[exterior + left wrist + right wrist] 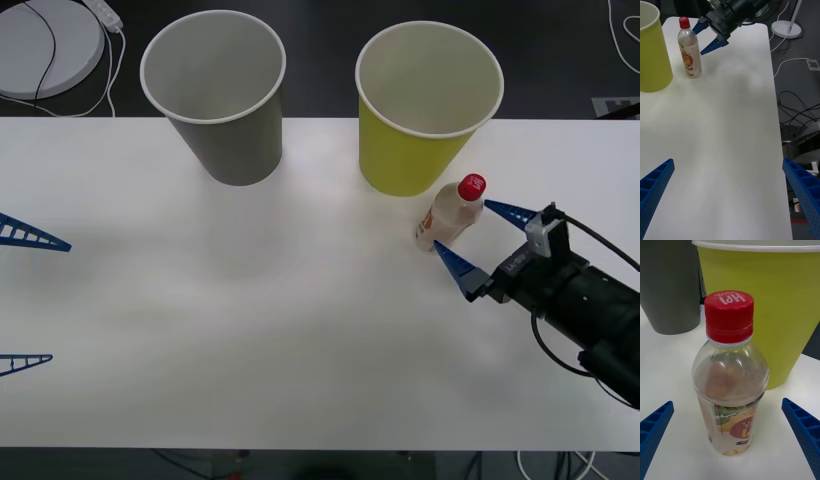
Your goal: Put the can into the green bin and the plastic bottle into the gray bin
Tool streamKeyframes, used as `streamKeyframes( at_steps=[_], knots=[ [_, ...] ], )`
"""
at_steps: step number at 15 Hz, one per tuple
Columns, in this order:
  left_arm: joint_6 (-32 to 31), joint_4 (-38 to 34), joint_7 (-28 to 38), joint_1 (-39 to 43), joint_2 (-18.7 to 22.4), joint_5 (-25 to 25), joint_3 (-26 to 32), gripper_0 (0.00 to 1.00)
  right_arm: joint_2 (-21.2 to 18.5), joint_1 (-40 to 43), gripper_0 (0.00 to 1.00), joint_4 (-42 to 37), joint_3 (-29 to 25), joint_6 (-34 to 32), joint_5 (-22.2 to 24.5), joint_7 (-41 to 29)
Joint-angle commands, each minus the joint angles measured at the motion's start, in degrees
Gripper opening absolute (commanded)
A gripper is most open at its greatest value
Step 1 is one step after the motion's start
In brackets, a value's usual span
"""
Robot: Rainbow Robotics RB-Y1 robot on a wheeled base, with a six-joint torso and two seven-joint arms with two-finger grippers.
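The plastic bottle (452, 212) stands upright on the white table, close to the near right side of the green bin (428, 105). My right gripper (480, 238) is open, with one finger on either side of the bottle and not touching it. In the right wrist view the bottle (730, 378) stands between the blue fingertips (658, 423), its red cap toward the green bin (782, 307). The gray bin (215, 90) stands to the left of the green one. My left gripper (58, 302) rests open at the table's left edge. The can is out of view.
The left wrist view shows the bottle (688, 48), the green bin (651, 52) and the right gripper (709, 35) across the table (733, 123). A white round base with cables (40, 45) lies on the floor beyond the table's far left corner.
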Motion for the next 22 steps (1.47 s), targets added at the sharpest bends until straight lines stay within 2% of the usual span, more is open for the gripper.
streamKeyframes(
  at_steps=[1,9,22],
  knots=[
    [0.0,0.0,0.0,0.0,0.0,0.0,0.0,1.0,0.0,-1.07,1.0,-0.01,2.19,2.81,0.1,-0.2],
    [0.0,0.0,0.0,0.0,0.0,0.0,0.0,1.0,0.0,-5.2,1.0,3.6,5.36,3.96,0.89,-0.9],
    [0.0,0.0,0.0,0.0,0.0,0.0,0.0,1.0,0.0,-8.9,1.0,7.03,6.85,4.31,0.89,-2.66]
  ],
)
